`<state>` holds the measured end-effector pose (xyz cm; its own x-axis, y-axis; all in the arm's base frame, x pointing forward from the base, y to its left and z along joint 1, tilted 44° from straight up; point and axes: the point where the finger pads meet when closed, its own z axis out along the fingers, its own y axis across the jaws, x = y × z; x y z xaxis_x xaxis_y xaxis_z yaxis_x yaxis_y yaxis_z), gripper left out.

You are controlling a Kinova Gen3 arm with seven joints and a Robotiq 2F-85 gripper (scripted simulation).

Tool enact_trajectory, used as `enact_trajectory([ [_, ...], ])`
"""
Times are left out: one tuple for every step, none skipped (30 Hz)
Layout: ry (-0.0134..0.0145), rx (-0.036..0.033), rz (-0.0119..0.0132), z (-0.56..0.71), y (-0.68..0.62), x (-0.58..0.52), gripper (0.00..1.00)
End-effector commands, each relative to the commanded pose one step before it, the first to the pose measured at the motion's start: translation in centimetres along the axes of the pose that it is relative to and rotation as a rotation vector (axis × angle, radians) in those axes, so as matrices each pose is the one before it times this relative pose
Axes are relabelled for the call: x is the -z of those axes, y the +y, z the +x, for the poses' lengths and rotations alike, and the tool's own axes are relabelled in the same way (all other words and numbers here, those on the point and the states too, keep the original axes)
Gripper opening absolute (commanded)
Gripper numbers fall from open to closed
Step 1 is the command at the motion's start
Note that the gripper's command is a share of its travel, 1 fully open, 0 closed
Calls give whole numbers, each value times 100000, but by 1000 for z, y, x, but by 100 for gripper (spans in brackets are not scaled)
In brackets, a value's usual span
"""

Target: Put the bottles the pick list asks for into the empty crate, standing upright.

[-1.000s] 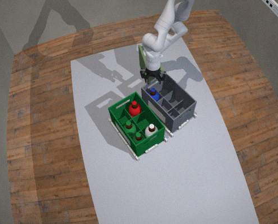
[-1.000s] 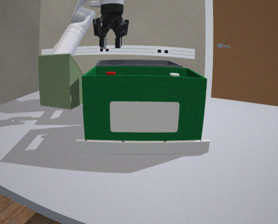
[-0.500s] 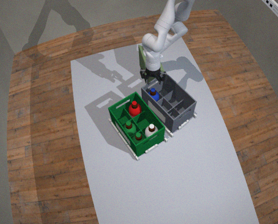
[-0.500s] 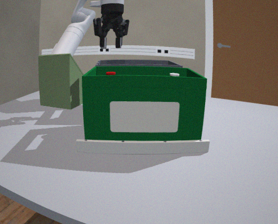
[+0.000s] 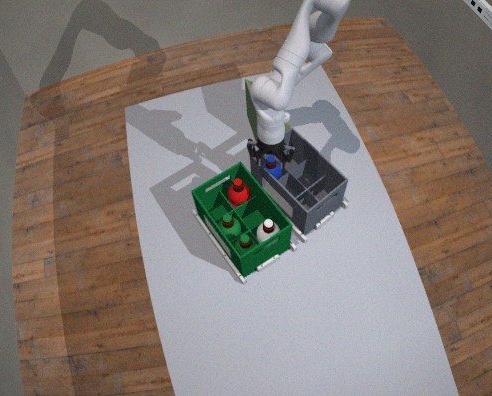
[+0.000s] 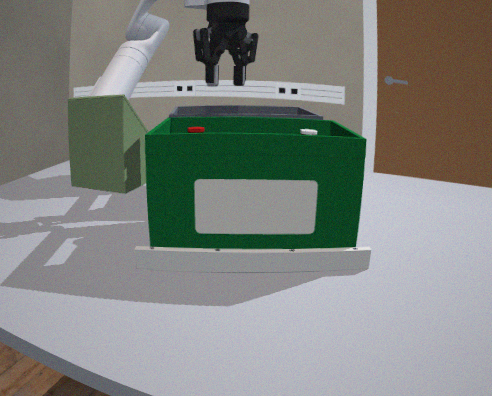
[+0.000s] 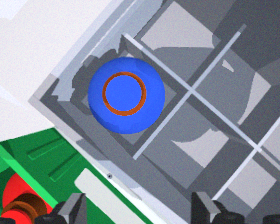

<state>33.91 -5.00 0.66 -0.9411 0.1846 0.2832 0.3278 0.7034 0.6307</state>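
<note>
"Starting with top. Where's the blue bottle (image 5: 271, 171) (image 7: 156, 102)?"

"Upright in the grey crate (image 5: 325, 214) (image 6: 309, 113) (image 7: 191, 90), in a corner compartment towards the green crate (image 5: 264, 257) (image 6: 256, 160) (image 7: 36, 150). Both crates sit level on the counter (image 5: 302, 325) (image 6: 282, 325), side by side."

"Green crate's load?"

"Four standing: red bottle (image 5: 239, 194) (image 7: 16, 190), white bottle (image 5: 267, 233), two green-capped bottles (image 5: 229, 226) (image 5: 245, 244)."

"Exterior?"

"Pincer (image 5: 271, 154) (image 6: 226, 82) (image 7: 138, 210) hangs above the crates, pointing down, fingers parted a bit over halfway, nothing gripped. Red cap (image 6: 196, 129) and white cap (image 6: 308, 132) show inside the green rim. Green block (image 5: 251, 107) (image 6: 97, 145) stands on the counter, well behind."

"Wrist?"

"Blue bottle seen cap-on, ahead of the fingertips, apart from both. Dividers cross beside it. Red bottle at lower left, inside the green crate."
</note>
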Motion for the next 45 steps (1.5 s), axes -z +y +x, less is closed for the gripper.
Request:
enact_trajectory([
  [50,-68,45,-1416,137,53,67],
  [-2,0,0,-494,73,0,67],
  [-2,0,0,-494,73,0,67],
  [-2,0,0,-494,73,0,67],
  [-2,0,0,-495,73,0,67],
  [-2,0,0,-495,73,0,67],
  [-2,0,0,-495,73,0,67],
  [-2,0,0,-495,73,1,67],
  [-2,0,0,-495,73,1,67],
  [-2,0,0,-495,73,1,67],
  [-2,0,0,-495,73,1,67],
  [-2,0,0,-495,73,1,67],
  [-2,0,0,-495,73,1,67],
  [-2,0,0,-495,73,1,67],
  [0,0,0,0,0,0,67],
  [0,0,0,0,0,0,67],
  [0,0,-1,-499,72,2,67],
  [-2,0,0,-494,73,0,67],
  [-2,0,0,-494,73,0,67],
  [-2,0,0,-494,73,0,67],
  [-2,0,0,-494,73,0,67],
  [1,0,-1,-503,72,4,67],
  [-2,0,0,-495,73,1,67],
  [-2,0,0,-495,73,1,67],
  [-2,0,0,-495,73,1,67],
  [-2,0,0,-495,73,1,67],
  [-2,0,0,-495,73,1,67],
  [-2,0,0,-495,73,1,67],
  [-2,1,0,-495,73,1,67],
  [-2,1,0,-495,73,1,67],
  [-2,1,0,-495,73,1,67],
  [0,0,0,0,0,0,67],
  [0,0,0,0,0,0,67],
  [-2,1,0,-495,73,1,67],
  [-2,1,0,-474,70,1,67],
  [0,0,0,0,0,0,67],
  [-2,0,0,6,1,-2,67],
  [1,0,0,-2,0,1,67],
  [1,0,0,-2,0,1,67],
  [1,0,0,-1,0,1,67],
  [-3,0,1,7,1,-2,67],
  [2,0,0,-4,0,2,67],
  [1,0,0,-2,0,1,67],
  [0,0,0,-1,0,0,67],
  [-8,-1,2,8,-1,0,67],
])
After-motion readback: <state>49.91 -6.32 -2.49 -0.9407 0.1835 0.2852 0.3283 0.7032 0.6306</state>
